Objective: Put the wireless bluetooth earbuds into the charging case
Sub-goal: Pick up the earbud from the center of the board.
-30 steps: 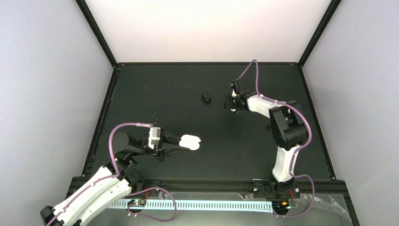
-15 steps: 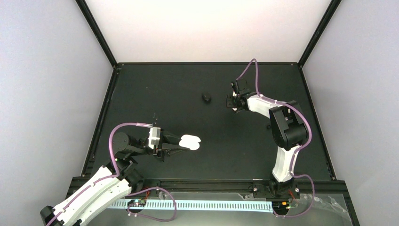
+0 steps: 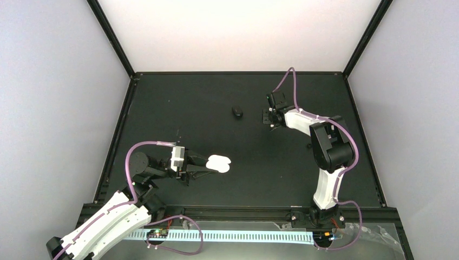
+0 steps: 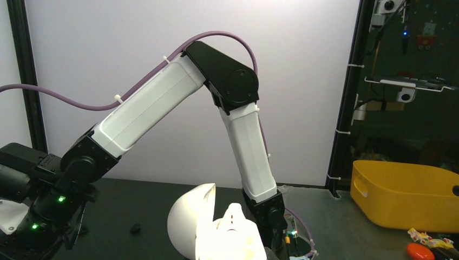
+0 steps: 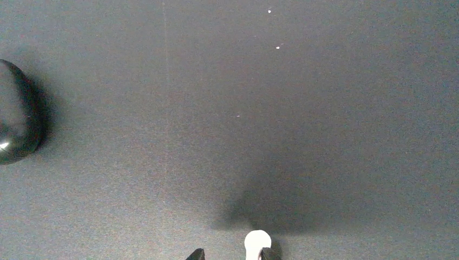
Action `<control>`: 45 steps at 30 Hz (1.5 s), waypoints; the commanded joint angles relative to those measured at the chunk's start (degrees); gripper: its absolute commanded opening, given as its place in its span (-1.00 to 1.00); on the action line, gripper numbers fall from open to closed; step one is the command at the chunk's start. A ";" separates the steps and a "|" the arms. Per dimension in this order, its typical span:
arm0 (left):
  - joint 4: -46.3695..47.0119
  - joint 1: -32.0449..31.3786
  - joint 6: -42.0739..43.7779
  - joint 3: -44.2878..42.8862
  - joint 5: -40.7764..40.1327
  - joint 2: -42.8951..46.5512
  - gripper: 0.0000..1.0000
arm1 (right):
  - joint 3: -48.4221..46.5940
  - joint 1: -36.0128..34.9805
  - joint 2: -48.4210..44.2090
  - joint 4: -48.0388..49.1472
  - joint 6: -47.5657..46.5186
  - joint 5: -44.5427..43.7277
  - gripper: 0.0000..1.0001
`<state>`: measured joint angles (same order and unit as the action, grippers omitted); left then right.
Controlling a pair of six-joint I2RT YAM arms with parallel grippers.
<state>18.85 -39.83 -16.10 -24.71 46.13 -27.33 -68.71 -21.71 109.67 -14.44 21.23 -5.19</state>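
The white charging case (image 3: 220, 162) is at the tips of my left gripper (image 3: 208, 166), which is shut on it; the left wrist view shows the charging case (image 4: 216, 233) with its lid swung open and brightly lit. My right gripper (image 3: 269, 117) hangs over the far right of the mat. In the right wrist view a tiny white earbud (image 5: 257, 240) lies on the mat between the fingertips of the right gripper (image 5: 231, 254). It touches the right fingertip and a gap separates it from the left one, so the jaws stand open. No other earbud shows.
A small black oval case (image 3: 237, 111) sits on the mat left of my right gripper, at the left edge of the right wrist view (image 5: 16, 127). Black frame rails border the mat. A yellow bin (image 4: 403, 192) stands off the table.
The right gripper's jaws have narrowed around the earbud and its wrist has shifted slightly. The left arm and the charging case have not moved.
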 commanded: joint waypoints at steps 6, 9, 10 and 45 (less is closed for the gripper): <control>0.54 -0.27 -0.25 -0.34 -0.03 0.36 -0.97 | -0.32 0.27 -0.27 -0.81 -0.76 -3.42 -0.54; 0.49 -0.30 -0.23 -0.34 -0.04 0.38 -0.97 | -0.10 0.27 -0.34 -0.71 -0.88 -3.98 -0.57; 0.49 -0.31 -0.25 -0.34 -0.03 0.34 -0.97 | -0.03 0.27 -0.40 -0.70 -0.89 -4.06 -0.59; 0.93 -0.32 -0.69 -0.34 0.31 0.17 -0.97 | 1.07 0.79 -1.70 -1.56 -0.84 -5.69 -0.98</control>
<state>18.87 -39.83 -16.56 -24.71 46.15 -27.35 -68.58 -21.15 109.65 -15.66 20.25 -9.87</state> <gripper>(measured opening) 0.222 0.015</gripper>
